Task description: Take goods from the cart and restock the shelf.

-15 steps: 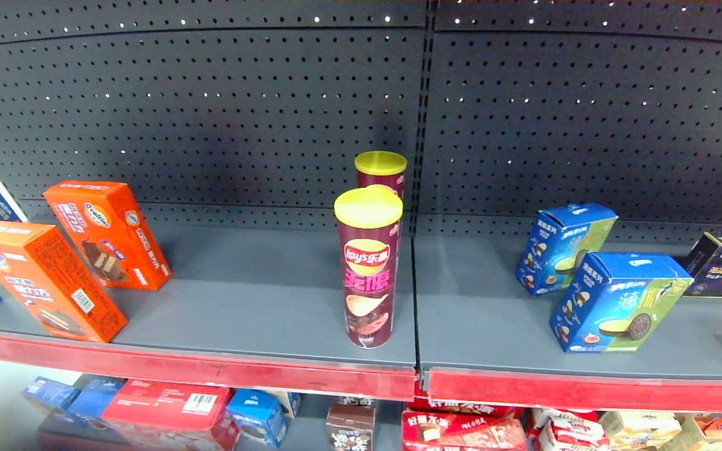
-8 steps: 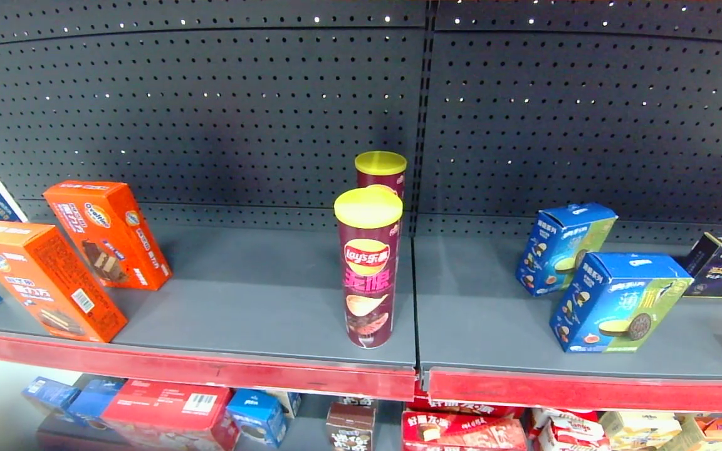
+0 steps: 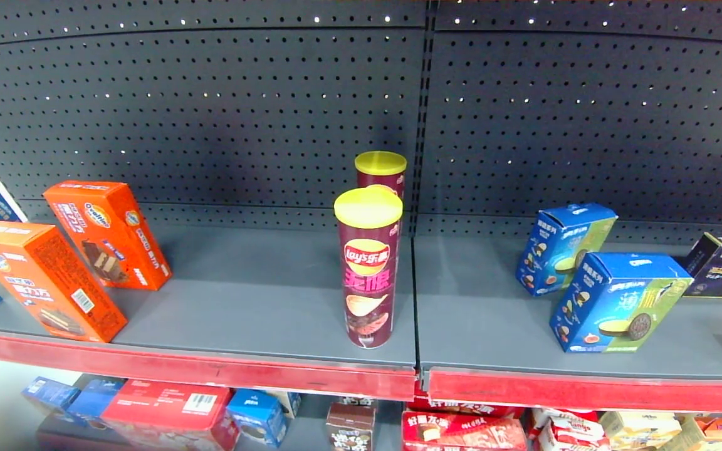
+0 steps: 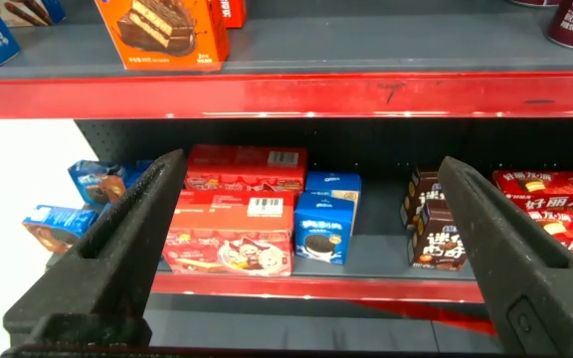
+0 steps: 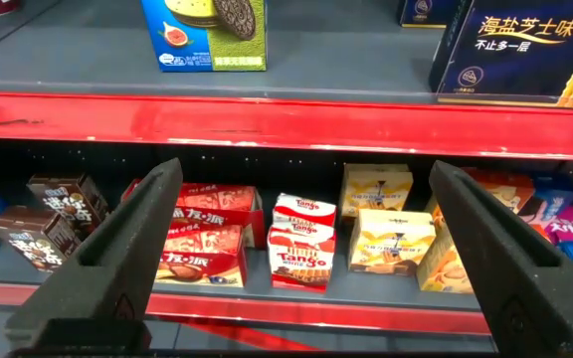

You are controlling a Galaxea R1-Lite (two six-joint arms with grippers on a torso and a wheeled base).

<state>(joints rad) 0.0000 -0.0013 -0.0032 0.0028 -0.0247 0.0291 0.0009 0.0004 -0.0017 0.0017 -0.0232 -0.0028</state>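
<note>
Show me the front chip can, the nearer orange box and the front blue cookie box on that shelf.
front chip can (image 3: pixel 368 275): head view, on the label at mid-body.
nearer orange box (image 3: pixel 44 282): head view, at the middle of the box.
front blue cookie box (image 3: pixel 618 307): head view, on its front face.

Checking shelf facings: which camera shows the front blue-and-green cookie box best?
The head view: the front blue-and-green cookie box stands whole on the shelf, top and front face visible. The right wrist view catches just its lower front, cut off by the frame.
</note>
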